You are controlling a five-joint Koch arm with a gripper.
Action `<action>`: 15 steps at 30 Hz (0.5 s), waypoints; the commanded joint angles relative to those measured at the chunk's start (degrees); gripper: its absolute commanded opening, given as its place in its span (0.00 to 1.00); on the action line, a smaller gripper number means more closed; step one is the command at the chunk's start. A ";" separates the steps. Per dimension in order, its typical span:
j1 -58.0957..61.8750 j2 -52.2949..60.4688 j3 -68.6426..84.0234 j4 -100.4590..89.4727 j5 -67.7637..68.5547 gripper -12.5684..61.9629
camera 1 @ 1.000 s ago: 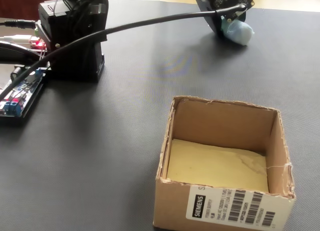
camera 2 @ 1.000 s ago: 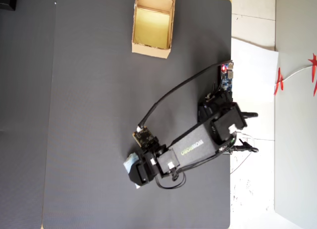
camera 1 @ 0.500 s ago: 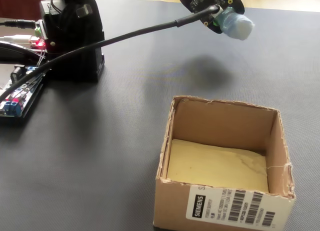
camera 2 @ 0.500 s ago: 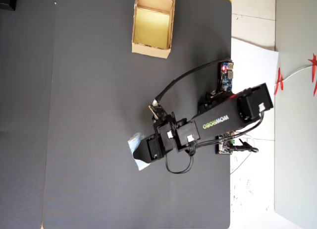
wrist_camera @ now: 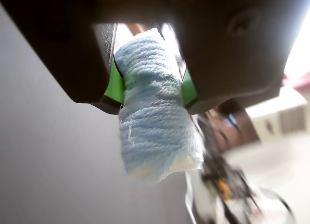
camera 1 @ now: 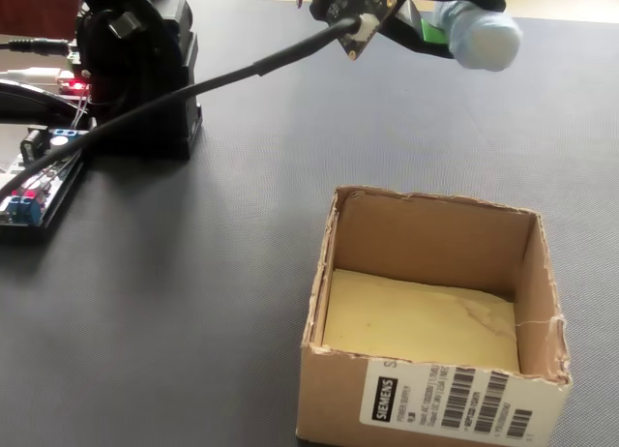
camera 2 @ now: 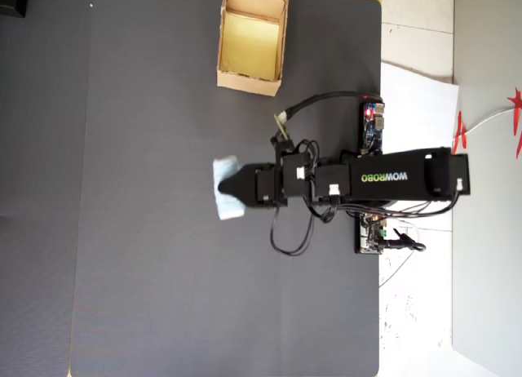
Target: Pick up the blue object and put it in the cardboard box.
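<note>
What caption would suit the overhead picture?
Robot arm's gripper holds a pale blue wad above the dark mat, the open cardboard box waiting nearby.

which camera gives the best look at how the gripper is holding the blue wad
The wrist view: the small pale blue ribbed wad fills it, pinched between green pads. The fixed view shows it aloft; overhead, the black gripper partly covers it.

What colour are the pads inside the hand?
Bright green pads, clearest in the wrist view, squeezing the blue object.
</note>
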 commanded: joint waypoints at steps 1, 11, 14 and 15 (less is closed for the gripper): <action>3.69 3.08 -1.14 -6.86 0.44 0.25; 21.62 8.26 1.32 -9.58 -0.35 0.25; 26.10 7.91 0.26 -9.58 -1.49 0.25; 27.86 7.65 -0.35 -9.49 -1.76 0.25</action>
